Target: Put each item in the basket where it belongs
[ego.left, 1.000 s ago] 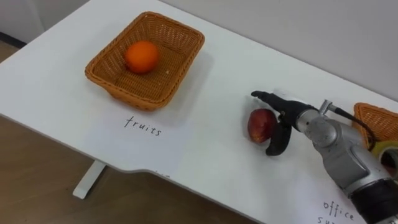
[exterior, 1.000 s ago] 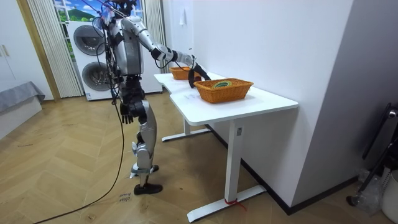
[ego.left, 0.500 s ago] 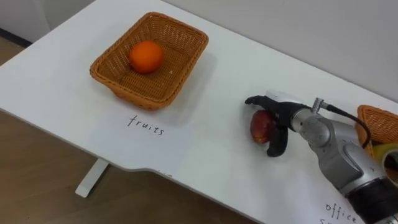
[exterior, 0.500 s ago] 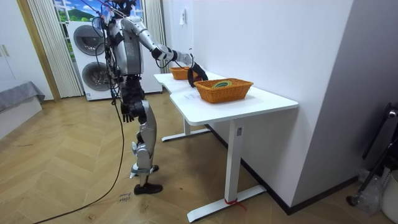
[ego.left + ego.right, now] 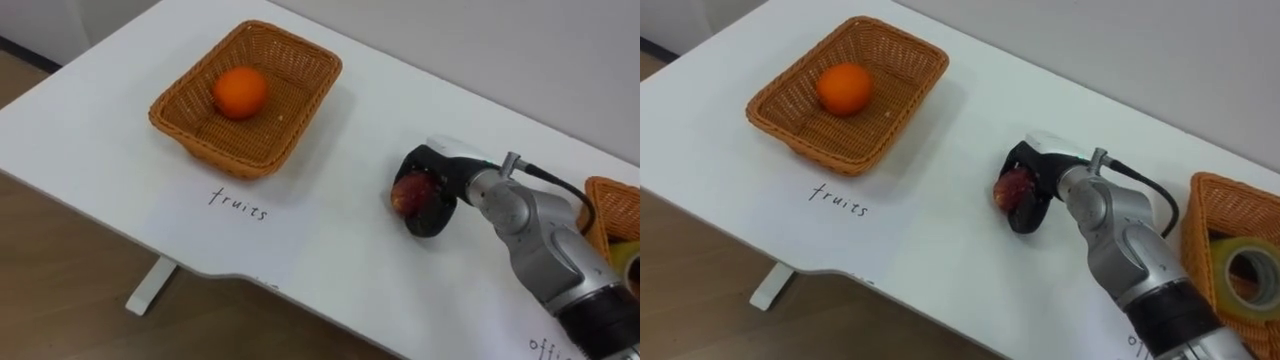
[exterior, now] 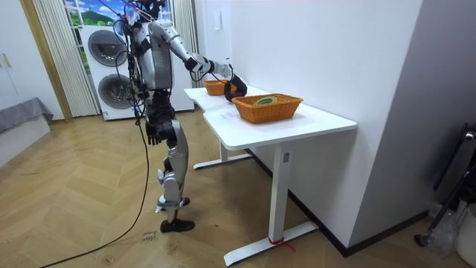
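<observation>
1. The white table [image 5: 330, 255] carries everything; the robot stands at its long edge, its left hand [image 6: 152, 134] hanging by the thigh, well away from the work.
2. The fruit basket [image 5: 245, 160] sits far to the robot's left, with an orange [image 5: 240, 91] already inside.
3. The office basket [image 5: 1200, 210], holding a tape roll [image 5: 1244, 268], lies just right of the working arm.
4. The right hand [image 5: 437, 190] rests on the table between the two baskets, its fingers curled around the red fruit [image 5: 406, 194].
5. From this grasp, the fruit basket lies leftward and slightly farther back across bare tabletop, so the carry probably needs a lift and a long sweep left.
</observation>
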Motion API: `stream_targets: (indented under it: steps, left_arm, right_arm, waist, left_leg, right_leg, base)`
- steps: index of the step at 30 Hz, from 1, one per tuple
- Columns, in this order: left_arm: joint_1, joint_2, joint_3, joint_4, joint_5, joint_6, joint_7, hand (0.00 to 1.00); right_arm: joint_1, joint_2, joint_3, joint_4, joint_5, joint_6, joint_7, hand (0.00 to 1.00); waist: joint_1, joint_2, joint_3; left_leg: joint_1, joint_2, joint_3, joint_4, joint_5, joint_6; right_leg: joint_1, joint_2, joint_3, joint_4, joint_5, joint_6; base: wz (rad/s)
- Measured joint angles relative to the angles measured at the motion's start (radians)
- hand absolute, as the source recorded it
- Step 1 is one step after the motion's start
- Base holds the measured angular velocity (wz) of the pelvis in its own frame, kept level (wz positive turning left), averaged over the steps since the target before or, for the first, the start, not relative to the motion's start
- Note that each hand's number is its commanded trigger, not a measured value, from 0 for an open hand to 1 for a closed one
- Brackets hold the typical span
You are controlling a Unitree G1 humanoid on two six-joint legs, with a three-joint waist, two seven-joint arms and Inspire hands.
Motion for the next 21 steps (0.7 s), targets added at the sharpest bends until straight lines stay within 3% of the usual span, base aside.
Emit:
stream_targets:
  steps: [17, 21]
  left_arm:
    - [0.001, 0.0, 0.001, 0.014, 0.0, -0.008, 0.015, 0.0]
    - [0.012, -0.01, 0.029, 0.014, 0.007, -0.017, 0.015, 0.0]
  right_arm:
    - [0.0, 0.0, 0.0, -0.003, 0.001, -0.002, -0.008, 1.0]
    - [0.002, -0.002, -0.002, -0.061, 0.036, -0.002, 0.018, 1.0]
  waist:
    - [-0.005, -0.003, -0.0013]
    - [-0.016, -0.003, -0.0014]
  left_leg:
    - [0.0, -0.001, 0.002, 0.0, 0.0, 0.0]
    - [0.001, -0.002, 0.004, -0.004, 0.0, 0.001]
  right_leg:
    - [0.001, -0.001, 0.0, 0.0, 0.0, 0.0]
    - [0.001, -0.002, 0.004, -0.001, 0.0, 0.0]
  base:
    - [0.0]
    - [0.0]
